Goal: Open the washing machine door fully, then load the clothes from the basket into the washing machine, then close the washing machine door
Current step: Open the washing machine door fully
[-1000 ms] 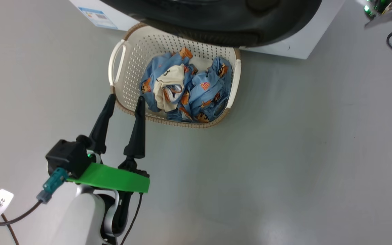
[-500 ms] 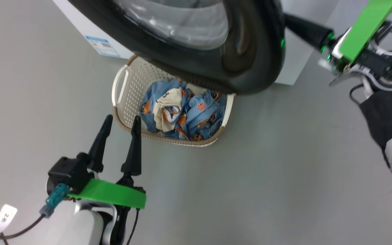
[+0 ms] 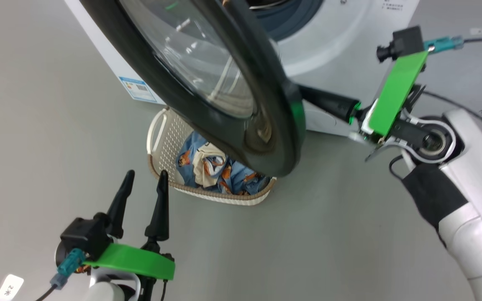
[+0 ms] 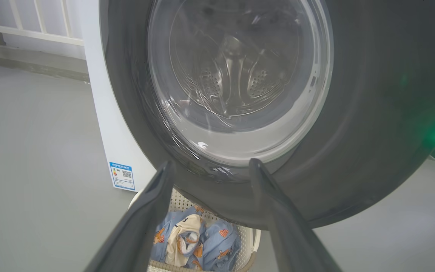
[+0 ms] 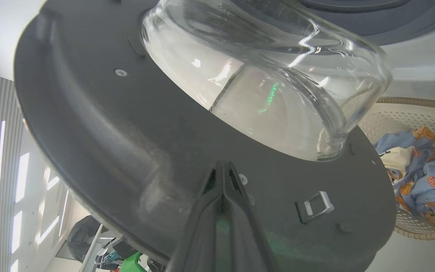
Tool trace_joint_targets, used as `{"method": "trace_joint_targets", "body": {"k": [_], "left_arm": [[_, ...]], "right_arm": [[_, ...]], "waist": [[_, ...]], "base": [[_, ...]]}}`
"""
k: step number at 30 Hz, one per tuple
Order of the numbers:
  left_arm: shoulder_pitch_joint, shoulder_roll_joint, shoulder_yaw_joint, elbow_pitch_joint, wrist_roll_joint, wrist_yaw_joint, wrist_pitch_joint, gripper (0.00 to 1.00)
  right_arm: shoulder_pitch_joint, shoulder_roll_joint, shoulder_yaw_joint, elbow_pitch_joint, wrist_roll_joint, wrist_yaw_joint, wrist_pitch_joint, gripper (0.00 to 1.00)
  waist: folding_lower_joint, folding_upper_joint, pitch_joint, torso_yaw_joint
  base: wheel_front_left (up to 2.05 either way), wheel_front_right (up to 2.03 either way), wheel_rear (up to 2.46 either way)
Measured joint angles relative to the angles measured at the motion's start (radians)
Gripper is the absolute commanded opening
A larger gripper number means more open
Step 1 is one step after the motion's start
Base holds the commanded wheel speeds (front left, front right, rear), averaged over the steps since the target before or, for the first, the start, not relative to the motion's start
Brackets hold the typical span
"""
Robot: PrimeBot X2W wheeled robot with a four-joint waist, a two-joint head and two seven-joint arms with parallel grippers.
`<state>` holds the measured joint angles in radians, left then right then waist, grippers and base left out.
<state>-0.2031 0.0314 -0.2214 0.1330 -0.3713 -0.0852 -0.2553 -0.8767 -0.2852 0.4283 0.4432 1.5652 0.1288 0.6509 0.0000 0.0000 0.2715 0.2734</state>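
Quick update from the remote seat. The head camera has tipped up over the last second, so the whole picture slid; don't read that as stuff moving. What's actually new is that the right gripper has come in behind the washing machine door. Its fingers are pinched together with nothing held, and the tips look to be right against the door's dark inner face, just below the glass bowl. The door hangs partway out over the basket, so I'd say step one isn't finished and a push from inside should swing it wider.

The left gripper has shifted a little. It's spread wide and empty, hovering over the floor near the basket's front-left corner.

Count:
- one washing machine
- one door
- one blue label
- one basket, on the floor tight against the machine's front
- the clothes, a bunched blue heap with a cream bit (can't count separate pieces)
- two grippers
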Motion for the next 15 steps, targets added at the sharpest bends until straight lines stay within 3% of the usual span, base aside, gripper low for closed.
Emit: {"method": "trace_joint_targets", "body": {"k": [15], "left_arm": [[0.067,0.001,0.011,0.014,0.023,-0.008,0.0,1.0]], "right_arm": [[0.138,0.061,0.051,-0.079,0.01,0.0,0.009,0.0]], "waist": [[0.0,0.0,-0.098,0.031]], "base": [[0.0,0.0,0.0]]}}
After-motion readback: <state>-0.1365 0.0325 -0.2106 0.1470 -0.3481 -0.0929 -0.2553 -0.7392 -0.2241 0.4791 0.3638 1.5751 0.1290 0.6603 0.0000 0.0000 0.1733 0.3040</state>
